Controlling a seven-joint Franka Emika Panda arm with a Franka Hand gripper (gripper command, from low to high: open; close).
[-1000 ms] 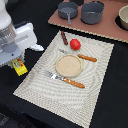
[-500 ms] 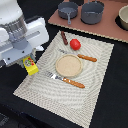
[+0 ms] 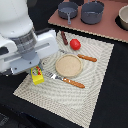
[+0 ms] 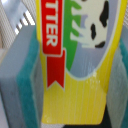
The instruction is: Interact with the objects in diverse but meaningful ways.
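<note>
- Filling the exterior view's left, the white Franka arm (image 3: 22, 40) hangs low over the near-left corner of a woven beige placemat (image 3: 95, 95), which lies on a dark counter (image 3: 117, 100).
- Behind the placemat, a reddish-brown board (image 3: 100, 27) carries two grey pots (image 3: 92, 11), one with a handle pointing toward the mat.
- A round tan plate (image 3: 68, 65) sits at the middle of the placemat, with a wooden-handled fork (image 3: 67, 80) just in front of it and a wooden-handled knife (image 3: 86, 57) just behind it.
- The yellow packet (image 4: 80, 75) stands upright between the pincer (image 3: 36, 74) pads, which are pinching it from both sides; the wrist view shows grey and teal pads (image 4: 22, 80) pressed against its edges.
- The packet's print shows a red ribbon banner with white capitals reading "TTER", the first letters cut off, beside a green patch and a black-and-white cow figure.
- A red tomato-like ball (image 3: 75, 44) rests on the far edge of the mat, near the knife.
- A dark brown stick (image 3: 64, 38) lies just beside the ball, toward the exterior view's left.
</note>
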